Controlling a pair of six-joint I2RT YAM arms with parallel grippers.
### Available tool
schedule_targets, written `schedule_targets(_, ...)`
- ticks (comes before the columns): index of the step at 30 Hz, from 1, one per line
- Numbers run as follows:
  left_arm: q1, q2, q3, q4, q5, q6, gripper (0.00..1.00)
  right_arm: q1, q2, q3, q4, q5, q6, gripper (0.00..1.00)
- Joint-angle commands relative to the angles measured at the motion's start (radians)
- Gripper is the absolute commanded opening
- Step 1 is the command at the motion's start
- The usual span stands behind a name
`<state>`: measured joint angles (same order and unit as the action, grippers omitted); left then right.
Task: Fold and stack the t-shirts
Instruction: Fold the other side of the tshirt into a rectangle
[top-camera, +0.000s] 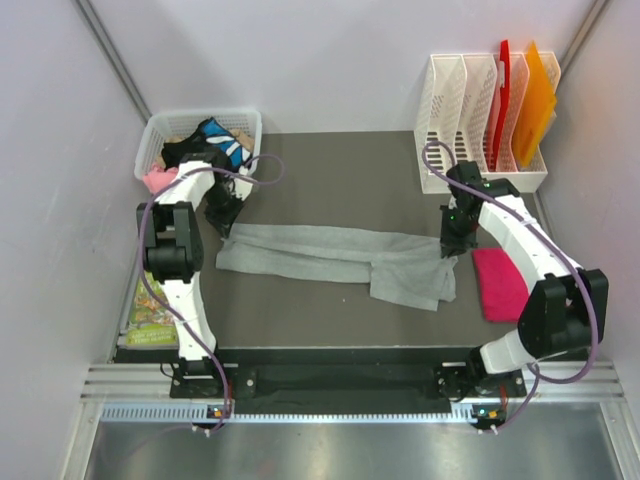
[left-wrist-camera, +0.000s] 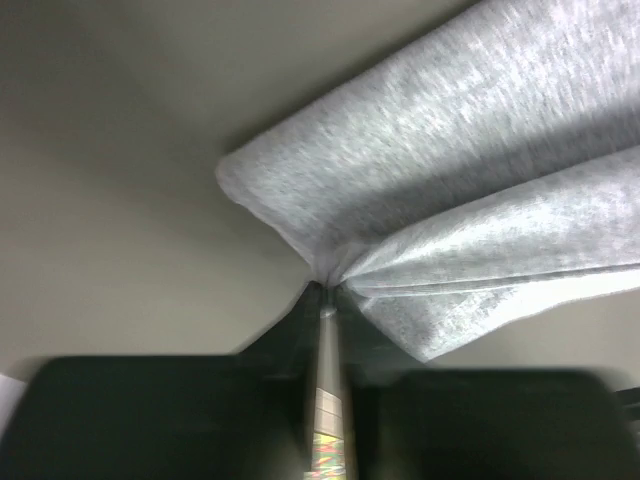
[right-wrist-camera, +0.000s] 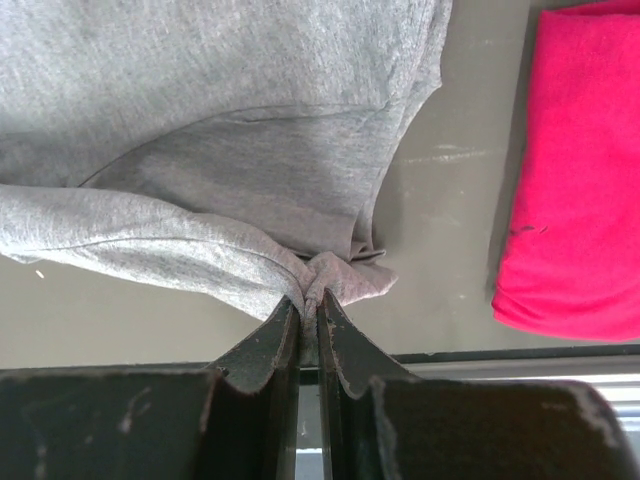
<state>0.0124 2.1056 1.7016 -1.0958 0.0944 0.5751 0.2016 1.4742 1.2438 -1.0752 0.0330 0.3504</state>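
Dark tabletop (top-camera: 330, 170) carried everything. Grey t-shirt (top-camera: 320, 255) lay across its middle as a long, narrow folded band running left to right, with a wider doubled flap at the right end. White file rack (top-camera: 440, 100) stood at the back right corner, holding a red folder (top-camera: 503, 80) and an orange folder (top-camera: 540, 92) upright. White basket (top-camera: 190, 114) sat at the back left corner with mixed clothes inside. Magenta t-shirt (top-camera: 498, 283), folded to a small rectangle, lay flat just right of the grey band, near it but not touching. Left fingers (left-wrist-camera: 290, 335) were together, clamped on a bunched corner at the band's left end. That view was blurred, so I could not tell whether the corner was off the tabletop. Right fingers (right-wrist-camera: 265, 340) were together, pinching a gathered fold at the band's right end.
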Motion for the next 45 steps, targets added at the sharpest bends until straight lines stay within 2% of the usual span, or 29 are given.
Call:
schedule_targets(1,0.001,-0.024,0.021,0.027,-0.059,0.006,0.29,-0.016,0.018,-0.006,0.043,0.024,-0.022,0.0)
schedule_targets(3,0.003,-0.062,-0.022,0.063,-0.082,0.008,0.5,-0.016,0.031,-0.015,0.05,0.022,-0.025,0.0)
schedule_targets(7,0.001,-0.148,-0.054,0.1,-0.122,0.011,0.62,-0.019,0.058,-0.014,0.063,0.022,-0.036,0.0)
schedule_targets(11,-0.009,-0.231,0.001,0.03,-0.026,-0.014,0.65,-0.027,0.098,-0.003,0.081,0.021,-0.04,0.0)
schedule_targets(14,-0.093,-0.301,-0.029,0.008,-0.004,-0.021,0.67,-0.034,0.146,0.017,0.1,0.016,-0.041,0.0)
schedule_targets(21,-0.207,-0.403,-0.279,0.057,0.031,-0.047,0.68,-0.07,0.282,0.112,0.115,0.015,-0.051,0.0)
schedule_targets(30,-0.195,-0.374,-0.47,0.177,-0.035,0.003,0.66,-0.107,0.412,0.215,0.13,0.01,-0.045,0.0)
schedule_targets(33,-0.169,-0.358,-0.477,0.185,-0.036,0.014,0.64,-0.108,0.443,0.229,0.129,0.013,-0.045,0.0)
schedule_targets(37,-0.134,-0.349,-0.494,0.192,-0.041,0.029,0.64,-0.11,0.452,0.226,0.124,0.057,-0.06,0.26)
schedule_targets(39,-0.124,-0.354,-0.505,0.198,-0.045,0.035,0.63,-0.11,0.437,0.227,0.12,0.1,-0.062,0.3)
schedule_targets(40,-0.118,-0.354,-0.508,0.201,-0.05,0.037,0.63,-0.11,0.425,0.227,0.116,0.117,-0.057,0.36)
schedule_targets(41,-0.114,-0.355,-0.511,0.205,-0.053,0.04,0.63,-0.108,0.408,0.229,0.115,0.157,-0.054,0.39)
schedule_targets(45,-0.097,-0.36,-0.542,0.22,-0.061,0.048,0.63,-0.078,0.258,0.236,0.098,0.206,-0.062,0.4)
